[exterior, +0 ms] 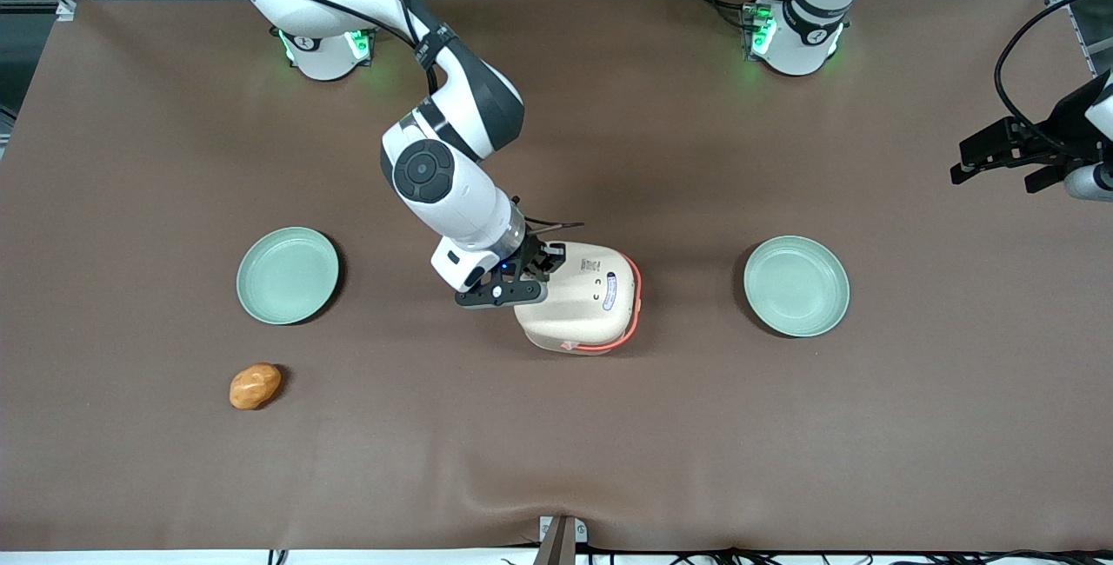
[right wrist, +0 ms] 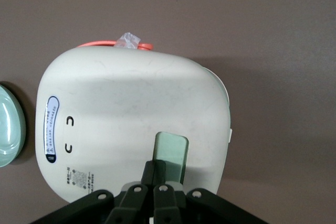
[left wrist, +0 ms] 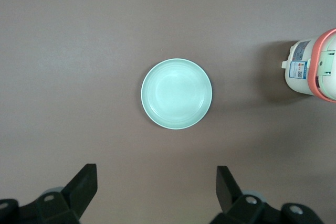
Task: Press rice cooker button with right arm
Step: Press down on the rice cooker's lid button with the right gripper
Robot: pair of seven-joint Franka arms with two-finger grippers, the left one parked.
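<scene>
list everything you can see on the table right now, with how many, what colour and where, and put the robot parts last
rice cooker: one, cream with an orange-red band, lid closed, mid-table between the two plates
button: one, pale green, on the cream lid, at the gripper's fingertips
oval label: one, blue-rimmed, on the lid
plates: two, pale green, one toward the working arm's end, one toward the parked arm's end
bread roll: one, orange-brown, nearer the front camera than the working-arm-end plate
table: one, brown cover
right arm: one, white and dark grey, reaching over the cooker
gripper: one, black, fingers shut, over the button
</scene>
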